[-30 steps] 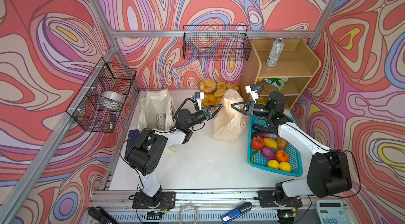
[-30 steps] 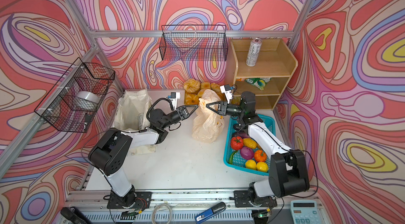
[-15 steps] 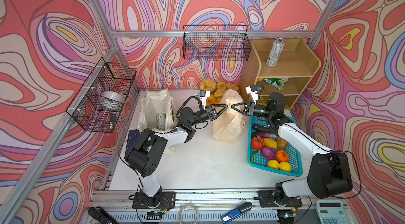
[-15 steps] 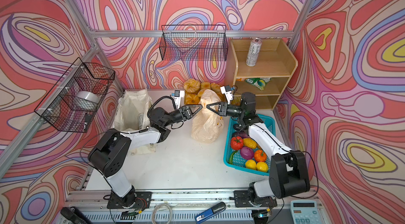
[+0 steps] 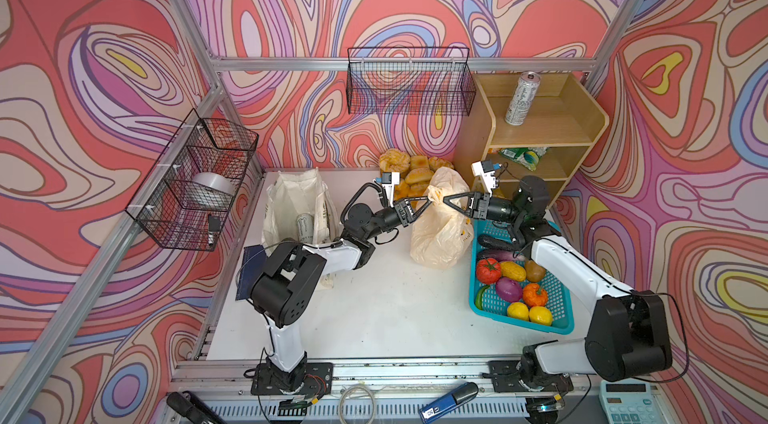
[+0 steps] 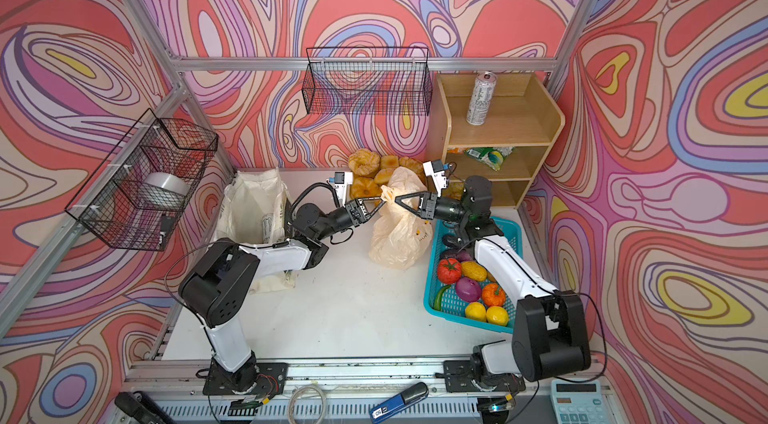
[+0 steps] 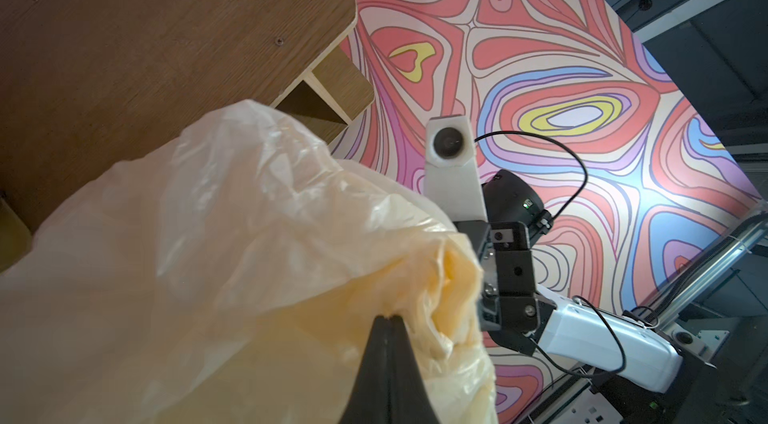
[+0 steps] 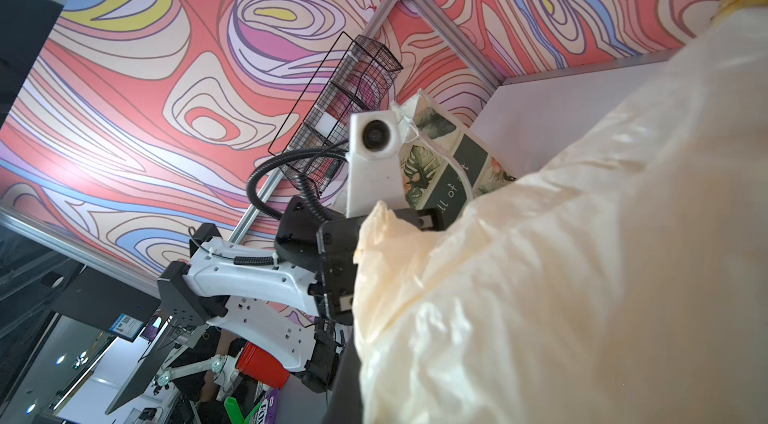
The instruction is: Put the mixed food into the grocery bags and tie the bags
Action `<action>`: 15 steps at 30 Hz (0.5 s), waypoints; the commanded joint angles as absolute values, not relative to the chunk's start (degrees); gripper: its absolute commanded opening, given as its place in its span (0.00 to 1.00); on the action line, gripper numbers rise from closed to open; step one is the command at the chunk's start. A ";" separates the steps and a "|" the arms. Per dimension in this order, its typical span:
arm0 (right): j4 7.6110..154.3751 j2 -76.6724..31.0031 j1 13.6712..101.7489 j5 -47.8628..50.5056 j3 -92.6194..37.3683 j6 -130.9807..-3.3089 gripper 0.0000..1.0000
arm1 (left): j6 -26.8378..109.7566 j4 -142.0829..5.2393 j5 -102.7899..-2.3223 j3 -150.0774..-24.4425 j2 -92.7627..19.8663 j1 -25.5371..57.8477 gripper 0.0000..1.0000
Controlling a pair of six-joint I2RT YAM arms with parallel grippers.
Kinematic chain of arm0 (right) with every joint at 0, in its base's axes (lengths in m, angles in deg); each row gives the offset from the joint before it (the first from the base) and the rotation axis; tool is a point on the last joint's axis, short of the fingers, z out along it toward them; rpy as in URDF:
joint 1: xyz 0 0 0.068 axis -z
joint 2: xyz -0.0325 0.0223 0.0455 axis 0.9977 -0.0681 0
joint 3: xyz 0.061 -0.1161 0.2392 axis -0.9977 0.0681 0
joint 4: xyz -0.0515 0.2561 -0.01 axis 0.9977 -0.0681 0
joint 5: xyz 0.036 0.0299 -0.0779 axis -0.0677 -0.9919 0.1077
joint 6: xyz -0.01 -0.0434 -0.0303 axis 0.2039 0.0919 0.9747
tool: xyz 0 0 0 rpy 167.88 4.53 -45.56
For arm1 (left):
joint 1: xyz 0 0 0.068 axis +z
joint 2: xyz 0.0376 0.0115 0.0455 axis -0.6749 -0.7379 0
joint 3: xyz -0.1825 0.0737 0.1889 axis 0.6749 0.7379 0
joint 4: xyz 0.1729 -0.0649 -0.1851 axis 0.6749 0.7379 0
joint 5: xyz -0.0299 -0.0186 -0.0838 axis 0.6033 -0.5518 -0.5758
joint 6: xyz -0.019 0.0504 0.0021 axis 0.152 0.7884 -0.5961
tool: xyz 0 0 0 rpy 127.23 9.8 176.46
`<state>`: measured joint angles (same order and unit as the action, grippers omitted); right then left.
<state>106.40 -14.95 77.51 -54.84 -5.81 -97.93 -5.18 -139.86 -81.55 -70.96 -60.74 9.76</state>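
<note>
At the left of a top view the cloth bag (image 5: 291, 202) stands open on the worktop (image 5: 374, 310) with a drink can (image 5: 305, 223) inside. Near the middle, the left claw (image 5: 427, 202) is pinched together at the gathered top of the plastic bag (image 5: 440, 239), which sits on the worktop just left of the basket (image 5: 566, 325). The left wrist view shows its closed tips in front of the film. Opposite it, the right claw (image 5: 446, 198) is clamped on one ear of the bag, and the two tips almost meet above the bag's mouth. Further right, lemons (image 5: 530, 313) lie in the basket and a tall can (image 5: 521, 100) stands on the shelf (image 5: 582, 127).

The step looks like tying. Both claws need a hold while the ears are drawn up to take out slack, then crossed. The film is thin, so the pull should be even and gentle, with the bag's base kept on the worktop.

A second ago the left claw stood apart, short of the bag — now it has closed beside the film. The right claw and the bag have hardly shifted.
</note>
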 commanded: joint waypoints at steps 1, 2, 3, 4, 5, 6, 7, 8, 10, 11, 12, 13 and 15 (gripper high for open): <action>115.73 -13.72 77.61 -59.67 -5.13 -103.54 0.00 | -6.57 -142.16 -79.63 -73.54 -64.65 8.93 0.00; 116.35 -13.79 77.55 -60.17 -5.13 -104.14 0.00 | -6.75 -142.08 -79.49 -74.59 -65.34 8.51 0.00; 116.70 -14.03 77.46 -60.62 -5.28 -104.45 0.00 | -7.05 -142.07 -79.77 -75.92 -66.33 7.98 0.00; 116.94 -14.18 77.40 -60.86 -5.35 -104.61 0.00 | -7.43 -141.86 -80.08 -77.48 -67.27 7.38 0.00; 117.05 -14.29 77.32 -60.87 -5.31 -104.70 0.00 | -7.71 -141.72 -79.91 -78.64 -68.22 6.77 0.00; 117.06 -14.46 77.22 -60.81 -5.39 -104.65 0.00 | -8.08 -141.95 -79.92 -80.02 -69.20 6.07 0.00; 117.22 -14.70 77.22 -60.72 -5.31 -104.68 0.00 | -8.58 -141.96 -80.23 -81.59 -70.14 5.44 0.00; 117.23 -14.90 77.21 -60.49 -5.22 -104.64 0.00 | -8.76 -142.03 -80.37 -82.67 -70.76 4.83 0.00; 115.95 -15.02 77.22 -59.59 -5.19 -103.66 0.00 | -8.44 -142.19 -80.23 -83.37 -71.14 4.22 0.00; 114.47 -14.89 77.19 -59.22 -5.38 -102.45 0.00 | -7.88 -142.28 -79.67 -82.54 -70.63 4.29 0.00; 112.64 -14.65 77.19 -58.82 -5.60 -101.08 0.00 | -6.75 -142.38 -78.78 -80.83 -69.61 4.68 0.00; 111.44 -14.51 77.21 -58.52 -5.78 -100.19 0.00 | -5.57 -142.37 -78.31 -79.10 -68.41 5.18 0.02; 109.10 -14.16 77.30 -57.87 -5.98 -98.40 0.00 | -4.14 -142.42 -78.09 -75.92 -65.77 6.56 0.11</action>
<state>112.24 -14.95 77.40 -58.80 -5.75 -101.67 -6.36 -139.20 -79.19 -78.83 -69.28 4.53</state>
